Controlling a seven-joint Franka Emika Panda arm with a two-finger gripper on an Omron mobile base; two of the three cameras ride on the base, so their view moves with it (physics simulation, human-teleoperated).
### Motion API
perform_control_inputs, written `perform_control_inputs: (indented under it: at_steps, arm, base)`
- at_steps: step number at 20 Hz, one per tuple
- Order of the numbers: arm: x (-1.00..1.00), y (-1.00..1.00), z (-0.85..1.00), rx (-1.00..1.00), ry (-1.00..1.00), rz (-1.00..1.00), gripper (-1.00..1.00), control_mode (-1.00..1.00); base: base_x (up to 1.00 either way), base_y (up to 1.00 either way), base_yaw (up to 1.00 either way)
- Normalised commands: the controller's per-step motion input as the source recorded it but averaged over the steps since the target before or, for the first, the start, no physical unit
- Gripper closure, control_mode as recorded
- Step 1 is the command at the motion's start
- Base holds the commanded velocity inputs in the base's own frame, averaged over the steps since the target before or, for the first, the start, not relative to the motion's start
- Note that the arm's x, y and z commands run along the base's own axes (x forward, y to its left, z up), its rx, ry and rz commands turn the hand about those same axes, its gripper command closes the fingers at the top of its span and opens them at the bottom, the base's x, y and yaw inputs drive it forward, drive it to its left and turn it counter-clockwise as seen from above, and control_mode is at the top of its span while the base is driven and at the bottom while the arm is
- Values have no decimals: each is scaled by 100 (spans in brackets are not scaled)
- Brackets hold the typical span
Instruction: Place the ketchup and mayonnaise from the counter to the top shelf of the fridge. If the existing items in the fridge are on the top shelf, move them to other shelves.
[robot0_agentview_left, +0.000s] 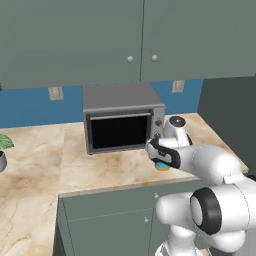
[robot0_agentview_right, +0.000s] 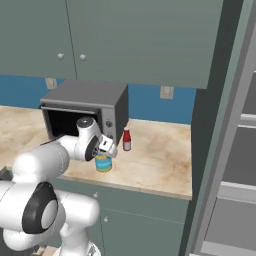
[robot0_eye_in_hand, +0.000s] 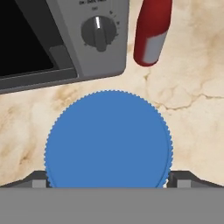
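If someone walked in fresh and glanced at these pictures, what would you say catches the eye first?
The mayonnaise stands out first, its blue lid lying directly under the open tool, whose tips flank the lid on either side. Next comes the red ketchup, standing upright on the counter just behind the jar, beside the grey microwave with its dial. At the right edge, the fridge shows its white-rimmed shelves.

**Jar and bottle on counter**

Mayonnaise (robot0_agentview_right: 103, 163): squat jar, blue ridged lid, upright on the beige marbled counter (robot0_agentview_right: 160, 160) near its front edge. Ketchup (robot0_agentview_right: 127, 139): slim red bottle, white cap, upright just behind the jar. Fridge (robot0_agentview_right: 235, 165) stands open at right, shelves white-rimmed.
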Motion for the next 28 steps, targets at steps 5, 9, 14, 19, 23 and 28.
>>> perform_control_inputs:
  at_steps: [5,9,14,19,23,28]
  arm:
    - [-25,0,1,0,-2,0,100,-100]
    - [-92,-2,59,2,-25,0,100,-100]
    - [-100,0,100,3,-39,1,100,-100]
    - [-100,0,100,0,-26,0,100,-100]
    - [-100,0,100,0,-8,0,100,-100]
    - [-100,-2,100,0,1,0,100,-100]
  base:
    - [0,0,0]
    - [0,0,0]
    - [0,0,0]
    - [0,0,0]
    - [0,0,0]
    - [0,0,0]
